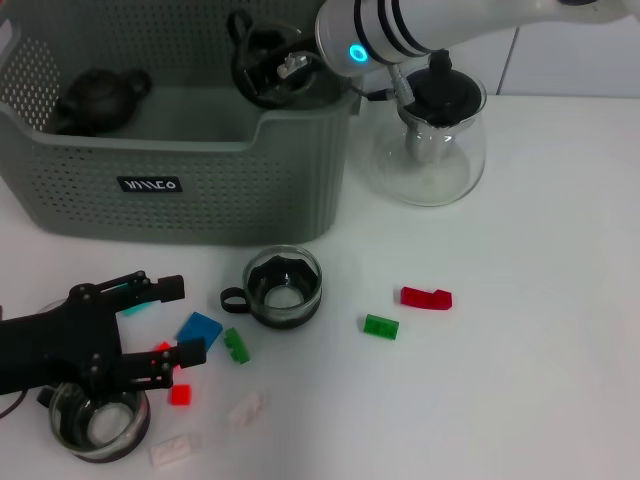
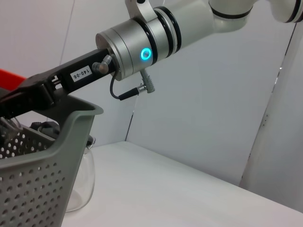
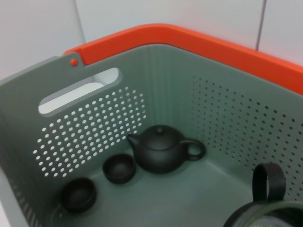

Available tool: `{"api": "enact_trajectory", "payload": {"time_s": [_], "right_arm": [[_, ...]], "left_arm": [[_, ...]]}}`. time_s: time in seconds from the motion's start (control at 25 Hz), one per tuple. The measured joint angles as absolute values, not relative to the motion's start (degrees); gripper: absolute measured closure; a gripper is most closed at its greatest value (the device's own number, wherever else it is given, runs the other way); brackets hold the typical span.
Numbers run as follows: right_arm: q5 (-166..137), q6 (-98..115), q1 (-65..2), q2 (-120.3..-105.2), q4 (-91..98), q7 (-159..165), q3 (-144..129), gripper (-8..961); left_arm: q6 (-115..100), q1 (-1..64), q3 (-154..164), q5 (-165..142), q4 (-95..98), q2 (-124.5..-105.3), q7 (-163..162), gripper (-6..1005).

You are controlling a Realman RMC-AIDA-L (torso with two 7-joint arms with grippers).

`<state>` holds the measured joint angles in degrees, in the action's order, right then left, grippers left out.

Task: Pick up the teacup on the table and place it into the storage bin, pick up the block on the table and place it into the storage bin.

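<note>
Right gripper [image 1: 268, 62] over storage bin [image 1: 200, 180], clamped on glass teacup [image 3: 265, 213]

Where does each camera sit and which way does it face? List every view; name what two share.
Head view: above, facing down at the table; open left gripper near the blocks, right gripper over the storage bin.
Left wrist view: beside the bin's corner, facing the wall; shows the right arm.
Right wrist view: looks down into the bin; no robot part shows.
Shared: black teapot, head and right wrist.
</note>
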<state>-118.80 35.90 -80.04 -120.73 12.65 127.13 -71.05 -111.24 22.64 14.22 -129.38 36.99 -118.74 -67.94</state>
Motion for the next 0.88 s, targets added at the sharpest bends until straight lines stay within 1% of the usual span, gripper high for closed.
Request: {"api": "enact_trajectory", "payload": {"time_s": [0.24,0.44,0.52,0.6,0.68,0.8,0.88], "right_arm": [[-118.91,35.57,-80.02,-120.52,13.04,127.76,-70.89,773],[-118.73,36.00,-79.40,-120.40,14.17,128.01,-70.50,665],[-118.60,37.39,-78.02,-120.36,17.42,128.31,-69.70,622],[-117.63,40.45,-74.53,-120.36,24.66,128.29,-68.08,579],[-113.91,44.13,-69.68,-120.33,33.81,126.91,-66.74,536],[-101.38,51.07,-61.23,-120.25,44.19,118.99,-66.17,421],[-88.85,58.28,-54.29,-120.03,48.08,108.43,-65.67,420]], "left_arm": [[-111.22,22.76,13.98,-129.34,36.92,-118.74,-67.94,125],[-111.23,22.81,13.96,-129.29,36.90,-118.74,-67.94,125],[-111.22,22.70,13.91,-129.28,36.91,-118.74,-67.91,125],[-111.22,22.62,13.87,-129.28,36.95,-118.73,-67.89,125],[-111.24,22.59,13.88,-129.24,36.96,-118.73,-67.87,125],[-111.19,22.53,13.89,-129.20,36.91,-118.84,-67.63,125],[-110.93,22.60,13.87,-129.19,36.87,-119.09,-67.49,125]]}}
